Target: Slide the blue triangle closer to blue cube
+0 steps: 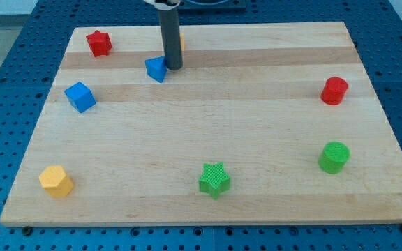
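Camera view shows you my tip (just a rod, no pincer to open or close) touching the blue triangle's right side, seemingly so a leftward-downward push sends it toward the blue cube nearby.

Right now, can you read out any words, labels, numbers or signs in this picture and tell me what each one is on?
None: no text, label, number or sign is readable anywhere in the camera view.
The wooden board is bare wood.
The blue triangle, blue cube, red star, red cylinder, green cylinder, green star and yellow block are plain.
My tip, beside the blue triangle, is unmarked.
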